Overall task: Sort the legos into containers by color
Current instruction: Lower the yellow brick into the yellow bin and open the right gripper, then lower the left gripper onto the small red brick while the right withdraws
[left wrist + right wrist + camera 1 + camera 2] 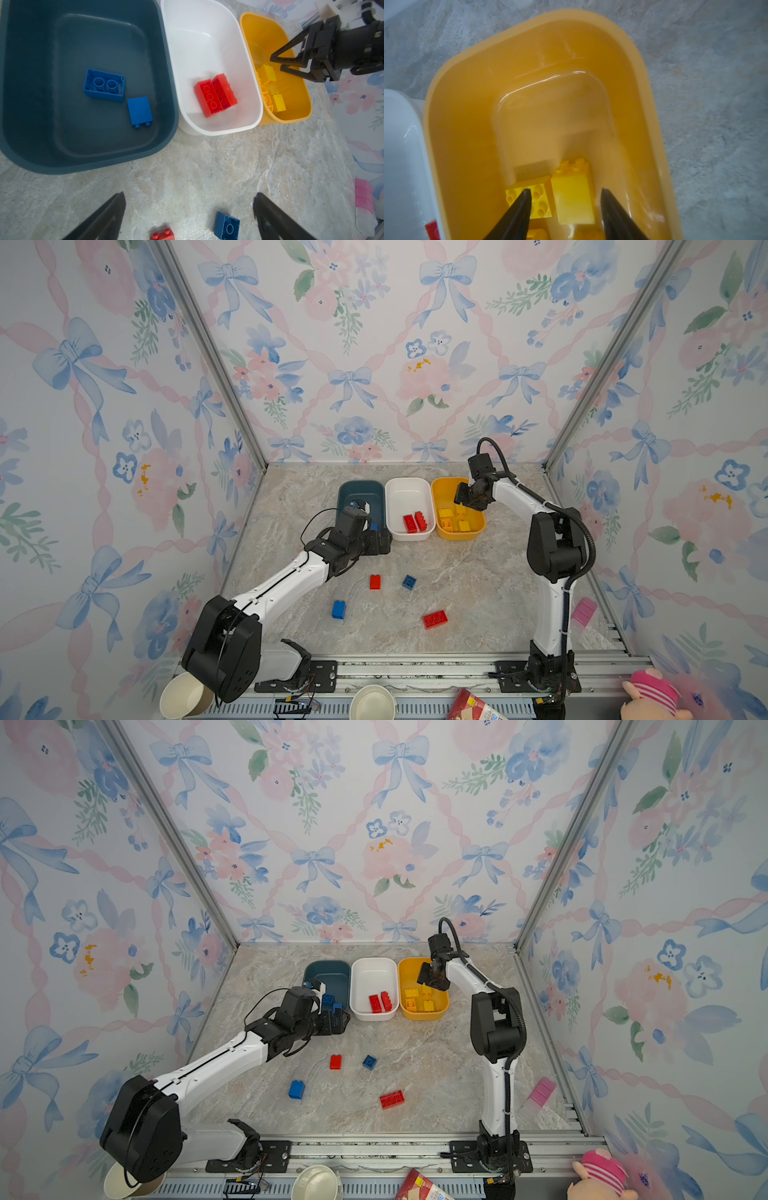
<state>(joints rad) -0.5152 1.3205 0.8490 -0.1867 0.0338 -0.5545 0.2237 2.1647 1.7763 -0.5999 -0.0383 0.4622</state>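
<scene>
Nearest the front, four loose studded plastic bricks lie on the beige marble-patterned tabletop (pixel 478 585): a long red brick (pixel 434 619), a bright blue brick (pixel 338 609), and farther back a small red brick (pixel 375 582) with a dark blue square brick (pixel 409 582) near it. Behind them the left gripper (pixel 189 195) hovers with its jaws spread wide and nothing between them, just in front of the dark blue rounded-rectangular plastic tub (pixel 360 488), which holds two blue bricks (pixel 104 84). Beside it, the white plastic tub (pixel 409 493) holds two red bricks (pixel 216 95) lying side by side, and next along the yellow plastic tub (pixel 441 493) holds several yellow bricks (pixel 573 207). The right gripper (pixel 564 190) hangs over the yellow plastic tub, jaws apart and gripping nothing, with one of the yellow bricks lying on the tub floor below the gap.
</scene>
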